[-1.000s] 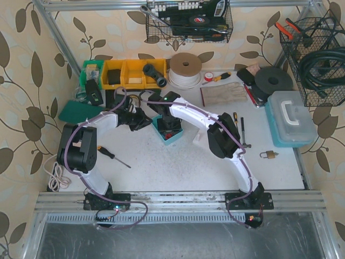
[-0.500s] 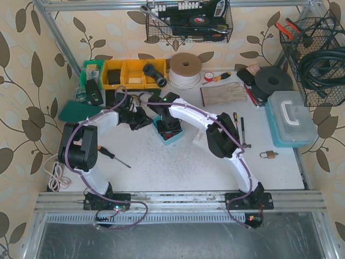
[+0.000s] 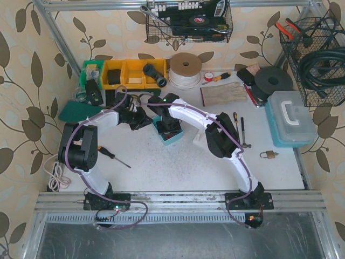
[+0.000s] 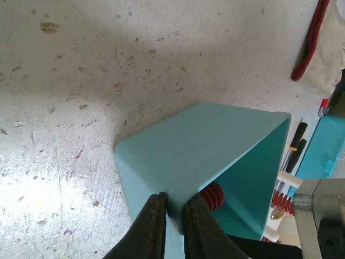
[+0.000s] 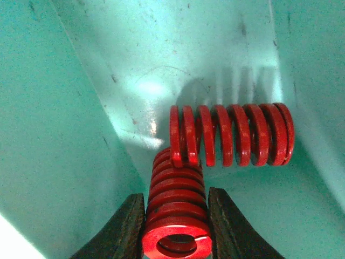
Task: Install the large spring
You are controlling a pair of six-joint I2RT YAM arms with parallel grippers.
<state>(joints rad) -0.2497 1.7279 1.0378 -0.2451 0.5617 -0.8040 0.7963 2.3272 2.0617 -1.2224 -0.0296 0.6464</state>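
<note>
1. Top external view: teal bin (image 3: 177, 135) stands near the middle of the counter (image 3: 178, 167), a little toward the left edge. Both arms meet at it.
2. Left fingers (image 4: 153, 226): clenched on one wall of the teal bin, one finger on the outer face and the other inside the rim. The bin rests on the speckled counter.
3. Right fingers (image 5: 125, 229): lowered inside the bin and grasping a red spring (image 5: 175, 213), one finger on each side of its coils. The spring's open end faces the wrist camera.
4. Second red spring (image 5: 232, 135): lies crosswise on the bin floor, touching the far end of the grasped spring. Which of the two is the larger cannot be told.
5. Screwdriver (image 3: 114, 157): lies flat near the left edge, well apart from the bin.
6. Padlock (image 3: 268, 155): near the right edge.
7. Teal case (image 3: 291, 121): at the right edge, lid closed, white handle on top.
8. Yellow bins (image 3: 135, 73): a row along the far edge, toward the left corner.
9. Wire spool (image 3: 185, 70): at the far edge, just right of the yellow bins.
</note>
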